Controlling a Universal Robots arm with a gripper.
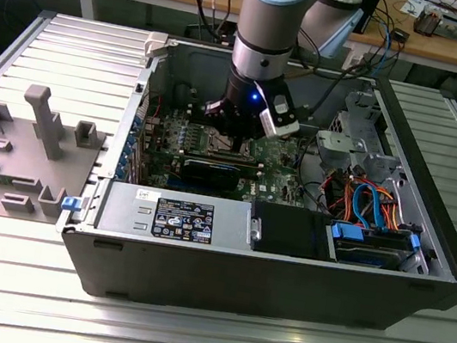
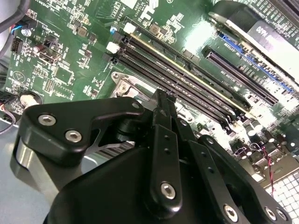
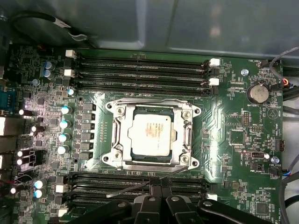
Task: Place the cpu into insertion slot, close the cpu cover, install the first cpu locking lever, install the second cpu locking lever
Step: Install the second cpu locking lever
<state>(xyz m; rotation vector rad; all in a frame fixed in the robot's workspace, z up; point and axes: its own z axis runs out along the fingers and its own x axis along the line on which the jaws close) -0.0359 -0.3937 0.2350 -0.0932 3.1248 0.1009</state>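
Clenched black gripper [image 1: 236, 134] at twelve o'clock of long black graphics card [image 1: 211, 173] in exterior view, silvery-grey square cpu [image 3: 150, 135] seated in dark metal-rimmed insertion slot [image 3: 132, 157] under lowered silvery frame cpu cover [image 3: 188, 135]; risk of slipping off springy thin wire locking lever [image 3: 131, 188], leaving cover unclamped.

The small flat square cpu [image 3: 152, 135] has a silvery-grey metal top with faint dark print and a green edge, framed by the thin silvery metal cpu cover [image 3: 153, 103] on the green circuit board [image 3: 233, 116], which is speckled with tiny white markings and crossed by long black card slots [image 3: 140, 70]. The black gripper [image 2: 163, 100] carries silver screw heads in the second wrist view, below a grey and pale blue arm [image 1: 276, 5]. The computer case [image 1: 279, 293] is dark grey, with orange and blue cables [image 1: 371, 203] inside, on a ribbed silvery bench [image 1: 185, 339].
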